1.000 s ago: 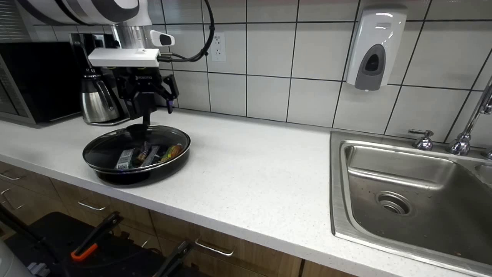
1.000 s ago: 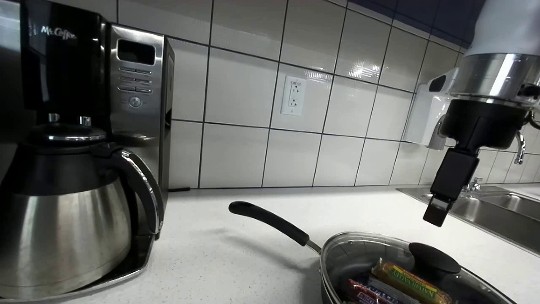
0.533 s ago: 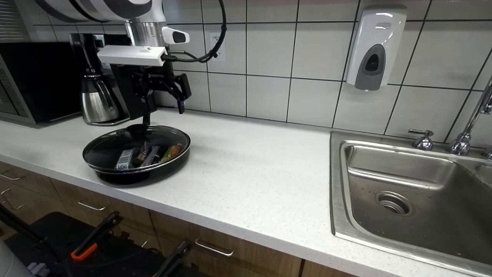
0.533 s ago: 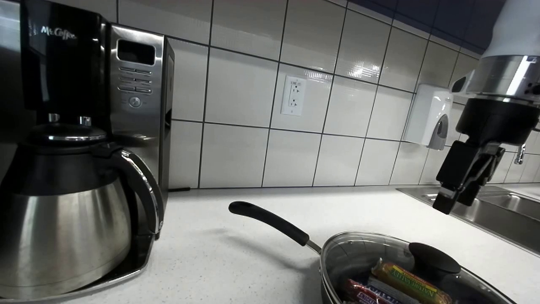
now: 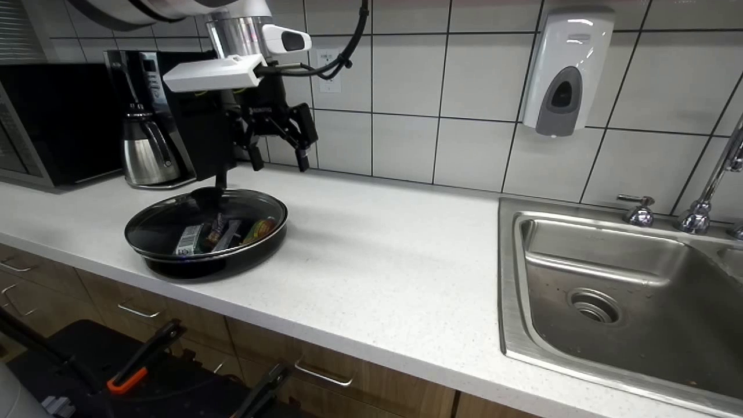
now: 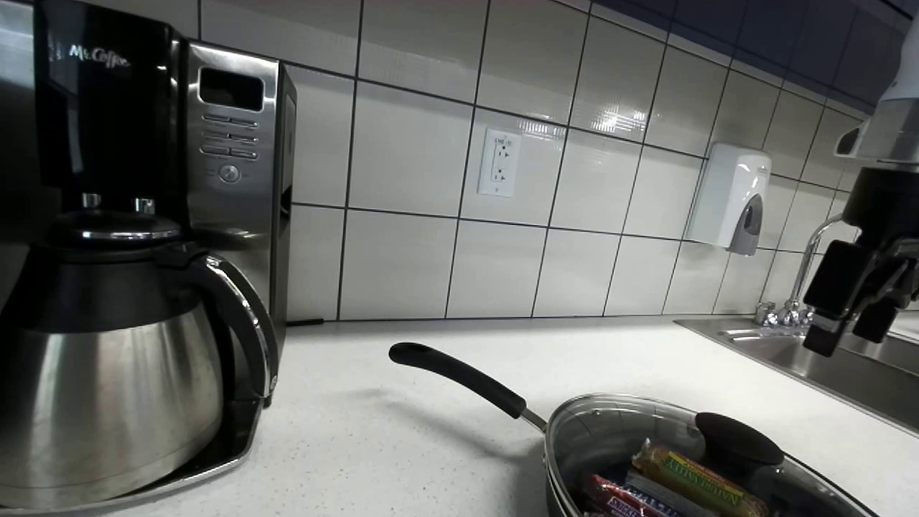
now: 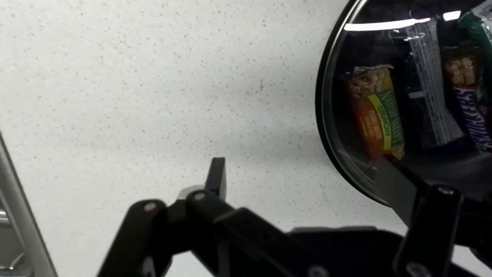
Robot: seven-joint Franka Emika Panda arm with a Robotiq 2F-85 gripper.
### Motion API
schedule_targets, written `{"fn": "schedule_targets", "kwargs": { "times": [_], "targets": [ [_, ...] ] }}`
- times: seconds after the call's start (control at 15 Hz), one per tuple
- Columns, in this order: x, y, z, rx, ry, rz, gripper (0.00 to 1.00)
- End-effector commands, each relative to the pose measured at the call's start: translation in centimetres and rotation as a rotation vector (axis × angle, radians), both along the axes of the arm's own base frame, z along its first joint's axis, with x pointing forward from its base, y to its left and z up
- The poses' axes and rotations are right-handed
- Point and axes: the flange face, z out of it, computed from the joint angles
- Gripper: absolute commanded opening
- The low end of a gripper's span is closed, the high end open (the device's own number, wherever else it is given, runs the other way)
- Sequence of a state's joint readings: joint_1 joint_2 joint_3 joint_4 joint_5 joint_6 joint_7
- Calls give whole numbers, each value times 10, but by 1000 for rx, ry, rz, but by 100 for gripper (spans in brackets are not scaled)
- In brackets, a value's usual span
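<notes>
The black two-fingered gripper (image 5: 280,164) is held in the air above the white speckled countertop (image 5: 371,249), its fingers (image 7: 217,175) spread wide and nothing clasped between them. Near and below it, a round black frying pan (image 5: 191,270) is set on the countertop, covered by a metal-rimmed clear glass lid (image 6: 617,424) with a black knob (image 6: 739,439). Beneath the lid, wrapped bars (image 7: 434,88) are seen, among them an orange-and-green Nature Valley bar (image 7: 378,111) and a brown-and-blue Snickers bar (image 7: 472,111). Farther off, a stainless-steel sink (image 5: 514,296) is set into the countertop, and a white-and-grey soap dispenser (image 5: 572,52) is mounted on the white tiled wall (image 5: 406,69).
</notes>
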State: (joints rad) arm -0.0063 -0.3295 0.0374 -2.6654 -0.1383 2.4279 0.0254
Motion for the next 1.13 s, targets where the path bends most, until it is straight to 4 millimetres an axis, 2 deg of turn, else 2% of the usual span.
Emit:
{"fn": "schedule_targets", "kwargs": {
  "times": [0.0, 0.07, 0.13, 1.07],
  "targets": [
    [-17, -15, 6, -46, 39, -23, 100],
    [-19, -18, 6, -46, 48, -19, 100],
    [-6, -10, -1, -20, 40, -12, 100],
    [-10, -14, 0, -23, 49, -20, 100]
  ]
}}
